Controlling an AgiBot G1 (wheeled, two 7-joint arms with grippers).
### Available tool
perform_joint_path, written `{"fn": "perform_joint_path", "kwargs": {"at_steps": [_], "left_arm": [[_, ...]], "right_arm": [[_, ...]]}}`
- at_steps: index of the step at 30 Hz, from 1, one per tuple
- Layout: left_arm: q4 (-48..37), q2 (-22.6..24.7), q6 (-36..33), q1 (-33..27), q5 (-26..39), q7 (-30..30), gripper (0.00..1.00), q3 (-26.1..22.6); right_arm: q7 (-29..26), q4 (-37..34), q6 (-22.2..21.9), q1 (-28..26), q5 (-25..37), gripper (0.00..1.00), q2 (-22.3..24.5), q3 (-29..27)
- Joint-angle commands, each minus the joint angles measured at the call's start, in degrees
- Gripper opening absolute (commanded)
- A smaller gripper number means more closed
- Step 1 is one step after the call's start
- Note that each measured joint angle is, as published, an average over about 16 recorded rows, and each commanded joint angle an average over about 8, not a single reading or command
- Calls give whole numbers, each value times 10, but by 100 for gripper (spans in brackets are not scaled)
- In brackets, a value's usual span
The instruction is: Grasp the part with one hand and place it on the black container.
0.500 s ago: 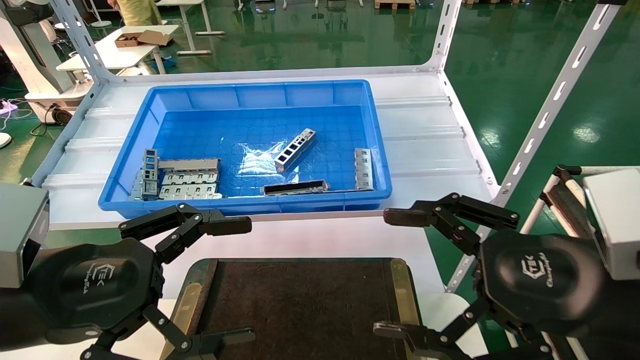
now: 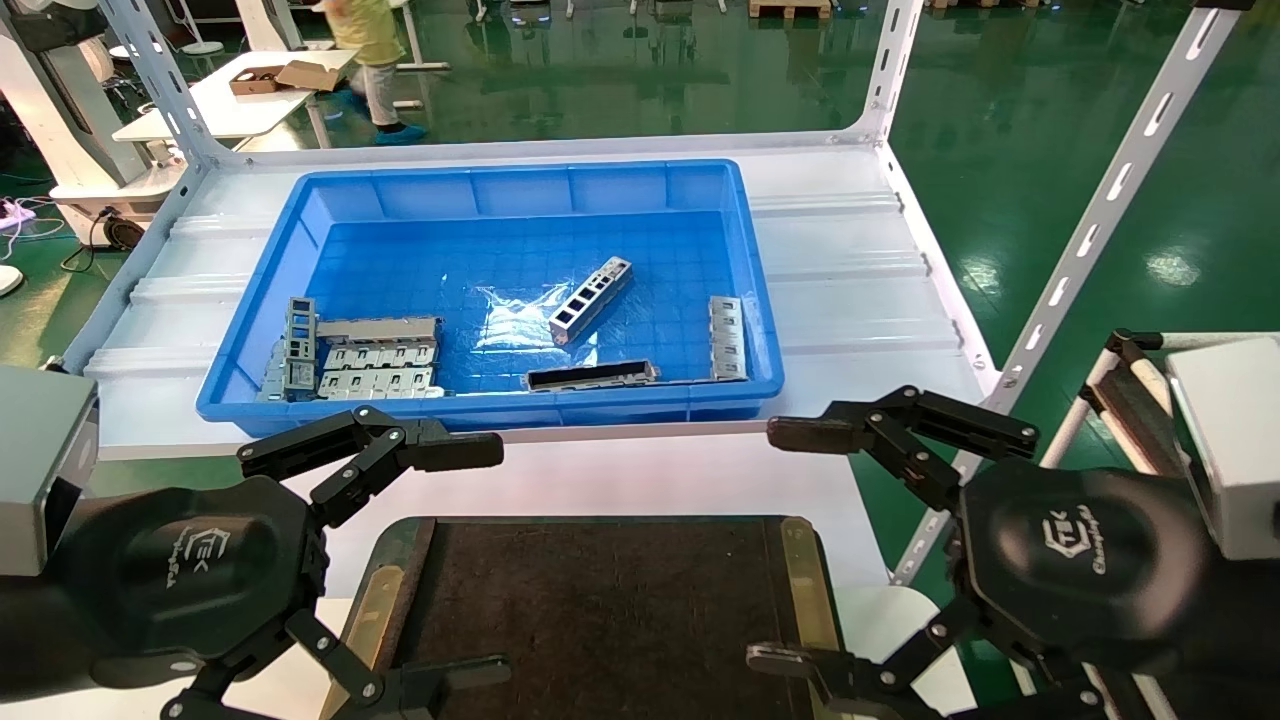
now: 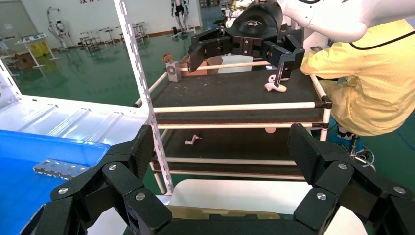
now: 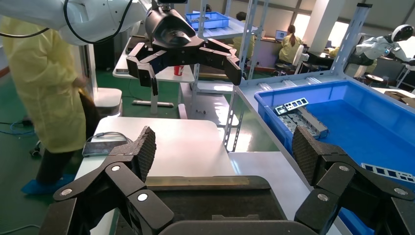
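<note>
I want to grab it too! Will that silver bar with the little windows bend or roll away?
Probably not: the part looks like stiff boxy metal, so it shouldn't flop. Its flat sides suggest sliding on the blue bin floor, not rolling. The cut-outs likely keep it light.

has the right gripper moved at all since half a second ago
No. The right gripper hangs open in the same spot, its upper fingertip level with the blue bin's near right corner, beside the black container, as before.

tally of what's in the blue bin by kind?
Slim bar with five windows: 1
Dark slotted bar: 1
Strip by the right wall: 1
Grey tabbed cages: a cluster, count unclear
Total: 3, plus the cluster, in the blue bin.
</note>
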State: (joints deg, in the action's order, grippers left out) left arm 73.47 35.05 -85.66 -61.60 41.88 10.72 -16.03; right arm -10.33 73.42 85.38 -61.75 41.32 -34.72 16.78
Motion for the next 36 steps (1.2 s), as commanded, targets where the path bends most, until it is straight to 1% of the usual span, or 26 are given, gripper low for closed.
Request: {"fn": "perform_joint_path", "kwargs": {"at_steps": [1,11,19,23,28,36], "left_arm": [[0,0,0,0,0,0,100,0],[1,5,10,-2,6,2,100,-2],[-3,29,62,-20,41,11,100,-12],[-19,52,92,-41,75,13,100,-26],[-58,92,140,-74,134,10,100,-49],[-172,177,219,-143,225,1,100,-90]], "right_arm": [[0,0,0,0,0,100,0,0],[0,0,0,0,0,100,0,0],[0,0,0,0,0,100,0,0],[0,0,0,0,0,100,0,1],[0,-1,0,0,0,100,0,1],[1,-1,0,0,-1,100,0,1]]}}
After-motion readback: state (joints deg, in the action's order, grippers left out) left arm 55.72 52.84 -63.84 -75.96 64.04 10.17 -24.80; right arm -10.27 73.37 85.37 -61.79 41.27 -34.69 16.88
